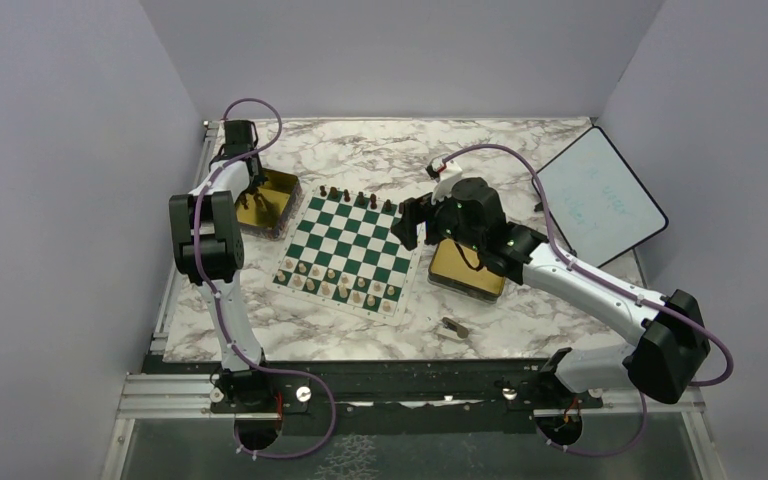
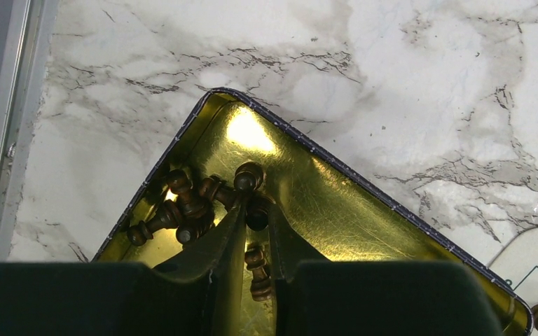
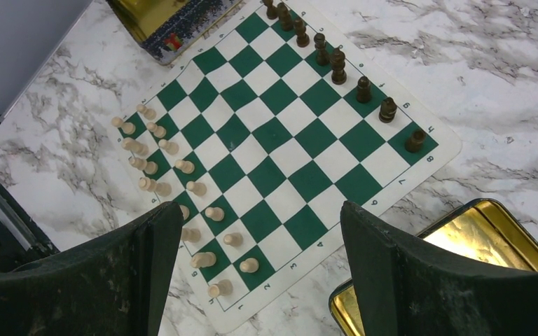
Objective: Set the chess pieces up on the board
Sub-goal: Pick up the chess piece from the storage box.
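The green and white board (image 1: pixel 350 250) lies mid-table and fills the right wrist view (image 3: pixel 280 140). Pale beige pieces (image 1: pixel 345 285) stand in two rows on its near side (image 3: pixel 175 168). Dark brown pieces (image 1: pixel 360 198) stand in one row along its far edge (image 3: pixel 336 63). My left gripper (image 1: pixel 250 190) reaches into the left gold tin (image 2: pixel 364 189). In the left wrist view its jaws (image 2: pixel 257 210) are nearly closed on a dark brown piece (image 2: pixel 256 220). Several more dark pieces (image 2: pixel 182 206) lie in the tin's corner. My right gripper (image 1: pixel 415 225) is open and empty above the board's right edge (image 3: pixel 259 210).
A second gold tin (image 1: pixel 465 270) sits right of the board, under the right arm (image 3: pixel 490 231). One long dark object (image 1: pixel 454 326) lies loose on the marble near the front. A black-rimmed white tablet (image 1: pixel 600 195) leans at the right. The left tin's corner shows in the right wrist view (image 3: pixel 161 21).
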Controlling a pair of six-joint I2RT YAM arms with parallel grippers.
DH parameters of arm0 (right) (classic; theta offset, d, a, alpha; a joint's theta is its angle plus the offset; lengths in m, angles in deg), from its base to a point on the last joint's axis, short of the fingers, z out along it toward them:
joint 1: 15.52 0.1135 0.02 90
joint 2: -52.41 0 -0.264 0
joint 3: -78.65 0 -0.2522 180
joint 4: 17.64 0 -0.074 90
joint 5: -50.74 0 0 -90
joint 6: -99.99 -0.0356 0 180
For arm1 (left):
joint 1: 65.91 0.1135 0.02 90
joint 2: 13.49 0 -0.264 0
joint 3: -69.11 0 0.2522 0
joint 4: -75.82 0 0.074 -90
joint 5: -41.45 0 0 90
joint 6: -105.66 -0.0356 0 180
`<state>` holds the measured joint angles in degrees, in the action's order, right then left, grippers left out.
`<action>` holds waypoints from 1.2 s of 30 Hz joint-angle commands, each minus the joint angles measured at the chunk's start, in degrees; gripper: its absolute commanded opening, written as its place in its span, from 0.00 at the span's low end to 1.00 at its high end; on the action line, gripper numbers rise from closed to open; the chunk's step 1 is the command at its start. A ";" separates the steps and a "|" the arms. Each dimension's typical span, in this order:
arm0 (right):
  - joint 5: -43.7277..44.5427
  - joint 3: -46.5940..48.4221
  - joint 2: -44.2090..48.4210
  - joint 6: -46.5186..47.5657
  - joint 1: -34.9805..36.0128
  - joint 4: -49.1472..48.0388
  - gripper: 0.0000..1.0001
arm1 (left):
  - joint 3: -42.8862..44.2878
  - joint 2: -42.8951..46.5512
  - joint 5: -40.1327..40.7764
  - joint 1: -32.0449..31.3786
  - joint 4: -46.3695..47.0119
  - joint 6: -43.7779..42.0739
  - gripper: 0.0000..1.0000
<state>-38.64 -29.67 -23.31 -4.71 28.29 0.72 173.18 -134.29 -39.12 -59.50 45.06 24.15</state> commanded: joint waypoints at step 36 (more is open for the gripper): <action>2.99 -5.05 5.04 0.20 0.31 -1.11 0.88 | -7.32 18.65 -6.96 -3.27 -5.31 4.14 0.14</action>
<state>-36.96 -33.91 -19.53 -4.58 28.29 0.50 167.60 -120.52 -43.67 -60.41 39.68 27.12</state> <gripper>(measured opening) 0.876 0.148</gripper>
